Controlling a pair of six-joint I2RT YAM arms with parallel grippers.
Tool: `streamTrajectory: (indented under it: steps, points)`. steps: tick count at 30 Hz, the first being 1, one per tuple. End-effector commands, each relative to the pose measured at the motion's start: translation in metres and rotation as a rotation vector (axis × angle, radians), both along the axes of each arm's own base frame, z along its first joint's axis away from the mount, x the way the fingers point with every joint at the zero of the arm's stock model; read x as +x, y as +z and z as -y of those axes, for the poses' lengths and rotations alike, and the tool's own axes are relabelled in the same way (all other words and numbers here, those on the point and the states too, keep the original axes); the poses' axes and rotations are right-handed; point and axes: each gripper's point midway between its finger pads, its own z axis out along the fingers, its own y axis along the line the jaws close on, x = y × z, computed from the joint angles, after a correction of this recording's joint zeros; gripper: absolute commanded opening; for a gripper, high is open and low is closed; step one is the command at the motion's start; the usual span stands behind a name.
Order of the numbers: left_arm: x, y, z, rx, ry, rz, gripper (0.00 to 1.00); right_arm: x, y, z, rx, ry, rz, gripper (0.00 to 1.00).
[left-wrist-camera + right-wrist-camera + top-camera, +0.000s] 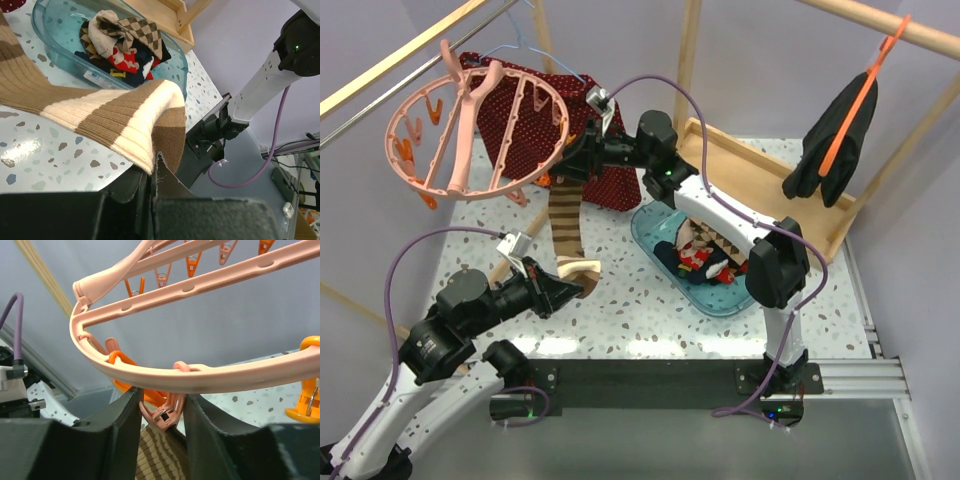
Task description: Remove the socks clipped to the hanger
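The pink ring hanger [480, 125] hangs at the upper left. One brown-and-cream striped sock [565, 220] hangs from a pink clip [165, 412] on its near rim [210, 380]. My right gripper [583, 150] [162, 395] is closing on that clip, one finger on each side, with the sock's top [160, 455] just below. My left gripper [563, 285] [152, 170] is shut on the sock's lower end [125, 115], holding it still. Other socks [700, 255] [125, 45], argyle and navy, lie in the clear blue tub [720, 300] [50, 30].
A red dotted cloth [535, 110] hangs on a light-blue wire hanger [535, 45] behind the ring. A black garment [835, 140] hangs from an orange hanger [865, 85] at the right. A wooden tray [770, 180] lies behind the tub. Wooden rails frame the table.
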Motion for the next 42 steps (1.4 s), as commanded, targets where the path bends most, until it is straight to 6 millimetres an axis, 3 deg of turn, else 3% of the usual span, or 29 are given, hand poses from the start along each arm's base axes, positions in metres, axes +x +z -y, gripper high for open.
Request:
streamTrajectory:
  steps: [1,3,7,12,13,16,18,19,20,22,23,25,26,27,32,36,37,42]
  points:
    - [-0.004,0.010,0.003,-0.038,-0.021,0.008,0.00,-0.010,0.028,0.002,0.070,0.049,0.043,0.35]
    - [-0.005,0.012,0.003,-0.042,-0.020,0.009,0.00,-0.010,0.029,0.002,0.072,0.046,0.043,0.27]
    - [-0.005,0.009,0.002,-0.035,-0.017,0.001,0.00,-0.004,0.025,0.002,0.041,0.009,0.021,0.00]
    - [-0.004,0.007,0.002,-0.031,-0.013,-0.003,0.00,0.002,0.013,0.006,-0.015,-0.052,0.007,0.00]
    - [-0.003,0.008,0.002,-0.032,-0.013,-0.002,0.00,0.006,0.009,0.008,-0.038,-0.080,0.002,0.06]
    - [-0.002,0.007,0.003,-0.030,-0.013,-0.004,0.00,0.009,-0.005,0.014,-0.118,-0.126,-0.018,0.46]
    - [-0.001,0.006,0.004,-0.025,-0.014,-0.008,0.00,0.010,-0.021,0.020,-0.174,-0.160,-0.041,0.57]
    - [-0.001,0.005,0.005,-0.025,-0.016,-0.009,0.00,0.009,-0.029,0.024,-0.205,-0.169,-0.041,0.70]
    - [0.000,0.003,0.006,-0.022,-0.017,-0.011,0.00,0.004,-0.025,0.030,-0.207,-0.180,-0.035,0.74]
    - [0.002,-0.001,0.008,-0.017,-0.019,-0.019,0.00,-0.002,-0.045,0.039,-0.249,-0.192,-0.064,0.87]
    - [0.002,-0.001,0.009,-0.018,-0.025,-0.019,0.00,-0.008,-0.037,0.046,-0.242,-0.204,-0.057,0.88]
    - [0.003,-0.002,0.011,-0.014,-0.030,-0.019,0.00,-0.016,-0.058,0.056,-0.300,-0.209,-0.099,0.92]
    - [0.003,-0.002,0.012,-0.011,-0.035,-0.019,0.00,-0.025,-0.050,0.063,-0.298,-0.210,-0.089,0.94]
    - [0.005,-0.002,0.012,0.000,-0.035,-0.015,0.00,-0.029,-0.063,0.069,-0.329,-0.214,-0.110,0.95]
    - [0.008,0.000,0.013,0.024,-0.035,-0.011,0.00,-0.072,-0.075,0.098,-0.373,-0.145,-0.123,0.99]
    - [0.009,-0.001,0.014,0.038,-0.040,-0.011,0.00,-0.119,-0.074,0.114,-0.357,0.011,-0.122,0.99]
    - [0.010,-0.001,0.015,0.038,-0.043,-0.013,0.00,-0.137,-0.063,0.118,-0.325,0.084,-0.118,0.98]
    - [0.008,-0.005,0.021,0.038,-0.082,-0.027,0.00,-0.157,-0.067,0.126,-0.316,0.120,-0.135,0.95]
